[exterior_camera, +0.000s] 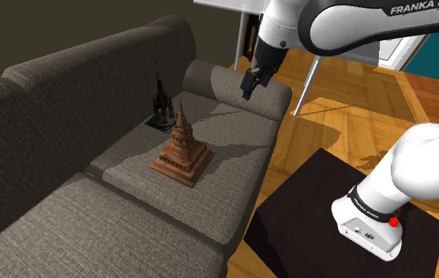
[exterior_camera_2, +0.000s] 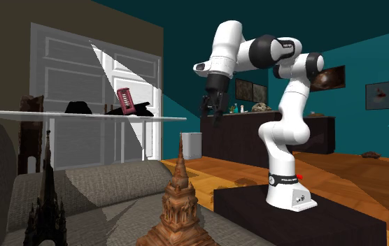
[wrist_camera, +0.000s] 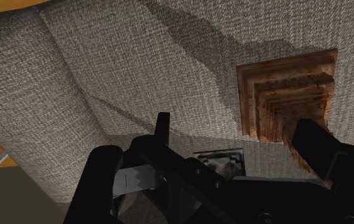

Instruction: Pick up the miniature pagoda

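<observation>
On the grey woven-fabric sofa seat stands the brown tiered miniature pagoda, beside a dark spired model. Well above, the black gripper hangs with fingers spread, empty. It looks rigid with a brittle spire; best clasped across the stepped middle tiers

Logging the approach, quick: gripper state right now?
Gripper: open, holding nothing; the brown pagoda stands on the sofa, apart from it.

Air above pagoda free; dark spire model just beside
</observation>
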Available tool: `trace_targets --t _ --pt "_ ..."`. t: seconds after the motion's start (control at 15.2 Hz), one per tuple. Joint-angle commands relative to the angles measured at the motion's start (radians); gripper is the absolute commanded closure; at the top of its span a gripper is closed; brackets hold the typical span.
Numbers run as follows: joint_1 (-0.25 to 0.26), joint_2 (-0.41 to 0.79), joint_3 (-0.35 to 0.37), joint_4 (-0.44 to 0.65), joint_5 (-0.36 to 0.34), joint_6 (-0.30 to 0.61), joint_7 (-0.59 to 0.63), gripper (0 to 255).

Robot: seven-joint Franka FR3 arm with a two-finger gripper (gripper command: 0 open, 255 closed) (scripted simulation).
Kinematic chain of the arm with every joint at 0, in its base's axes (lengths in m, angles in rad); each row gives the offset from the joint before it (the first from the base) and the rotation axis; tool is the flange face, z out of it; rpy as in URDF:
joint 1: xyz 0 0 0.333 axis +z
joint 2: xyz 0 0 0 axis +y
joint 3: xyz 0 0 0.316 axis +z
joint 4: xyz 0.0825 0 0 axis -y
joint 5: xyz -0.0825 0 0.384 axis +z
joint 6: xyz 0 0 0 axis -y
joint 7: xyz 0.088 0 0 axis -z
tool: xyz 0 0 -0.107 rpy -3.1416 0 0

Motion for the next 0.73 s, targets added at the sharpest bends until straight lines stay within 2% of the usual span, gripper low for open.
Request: trace_targets --t 0.0,0.33,0.66 --pt "0.000 0.054 0.034 0.025 -0.020 0.050 0.029 0" --pt "-0.009 0.207 0.125 0.102 -0.110 0.160 0.125 0" --pt "-0.015 0.379 0.208 0.211 -0.263 0.232 0.253 0"
